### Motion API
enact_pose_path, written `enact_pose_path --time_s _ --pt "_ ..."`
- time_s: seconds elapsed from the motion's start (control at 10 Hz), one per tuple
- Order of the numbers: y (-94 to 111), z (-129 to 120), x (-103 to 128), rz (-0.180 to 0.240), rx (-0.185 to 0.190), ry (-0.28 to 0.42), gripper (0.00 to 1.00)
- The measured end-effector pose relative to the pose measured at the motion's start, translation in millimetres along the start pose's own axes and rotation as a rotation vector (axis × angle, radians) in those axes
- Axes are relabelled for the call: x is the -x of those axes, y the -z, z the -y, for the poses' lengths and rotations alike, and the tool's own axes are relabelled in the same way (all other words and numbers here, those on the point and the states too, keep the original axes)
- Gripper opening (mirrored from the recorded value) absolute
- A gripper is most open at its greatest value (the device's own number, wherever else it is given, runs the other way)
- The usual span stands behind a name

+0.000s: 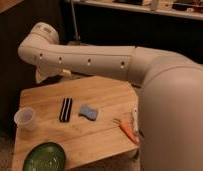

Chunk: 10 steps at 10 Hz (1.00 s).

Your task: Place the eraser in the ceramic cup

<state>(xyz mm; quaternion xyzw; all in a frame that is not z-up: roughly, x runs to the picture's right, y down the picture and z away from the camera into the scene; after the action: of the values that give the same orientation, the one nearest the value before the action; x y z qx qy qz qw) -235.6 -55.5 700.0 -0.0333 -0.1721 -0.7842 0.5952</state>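
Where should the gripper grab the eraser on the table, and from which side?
Grip the eraser at mid-length, across its narrow width, coming straight down from above. It lies flat on the table, long axis running near to far, with bare wood along both long sides. The gripper is partly in view, just below the arm's bend above the table's far-left corner.

On the surface [102,90], the ceramic cup [25,118] stands at the left edge. The eraser [65,109] lies to its right, with a pad [88,112] just beside it. A bowl [44,157] sits before the cup. The arm [85,61] spans the far edge, its tool partly in view below its bend.
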Motion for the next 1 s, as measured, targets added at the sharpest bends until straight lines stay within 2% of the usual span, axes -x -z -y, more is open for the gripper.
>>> enact_pose_path --time_s 0.2,0.4,0.5,0.7,0.9,1.0 --pt "-47.0 19.5 1.2 0.055 -0.012 0.011 0.8" --pt "-82.3 24.4 6.2 0.108 -0.03 -0.004 0.8" --pt "-107.0 26.3 9.4 0.147 -0.035 -0.023 0.8" --pt "-128.2 22.8 10.3 0.191 -0.039 -0.068 0.8" --pt "-141.2 1.3 9.8 0.231 -0.028 -0.142 0.8" --pt "-147.5 -1.2 13.2 0.245 -0.027 -0.162 0.8"
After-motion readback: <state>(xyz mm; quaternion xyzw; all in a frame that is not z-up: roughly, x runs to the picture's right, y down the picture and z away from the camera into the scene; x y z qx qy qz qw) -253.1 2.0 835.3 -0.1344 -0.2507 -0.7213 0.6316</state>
